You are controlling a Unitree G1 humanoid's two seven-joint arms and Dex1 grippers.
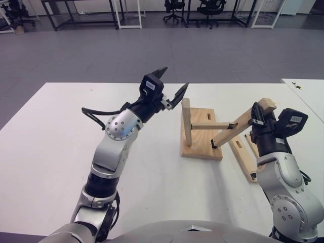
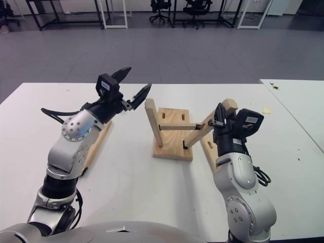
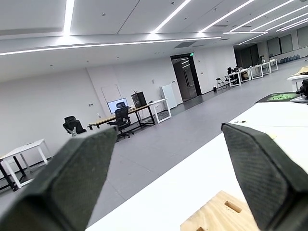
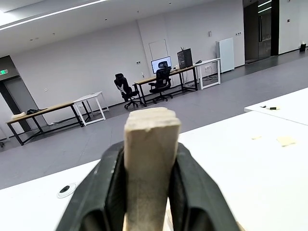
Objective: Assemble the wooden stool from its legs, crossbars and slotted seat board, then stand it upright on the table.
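Wood leg (image 1: 238, 126) tilted, R claw (image 1: 259, 114) clamped on its top end, foot at seat board (image 1: 202, 147) on surface (image 1: 50, 126), crossbar (image 1: 212, 125) tying it to upright leg (image 1: 186, 121); L claw (image 1: 174, 77) wide open, empty; risk: off-axis push jams joint or pops upright leg out.

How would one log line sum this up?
left pincer open, aloft | right pincer shut on tilted leg | other leg upright on seat board

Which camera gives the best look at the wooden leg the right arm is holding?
The left eye view: the tilted leg shows along its whole length, from the right gripper down toward the seat board. The right eye view shows much the same. The right wrist view gives just its end between the fingers.
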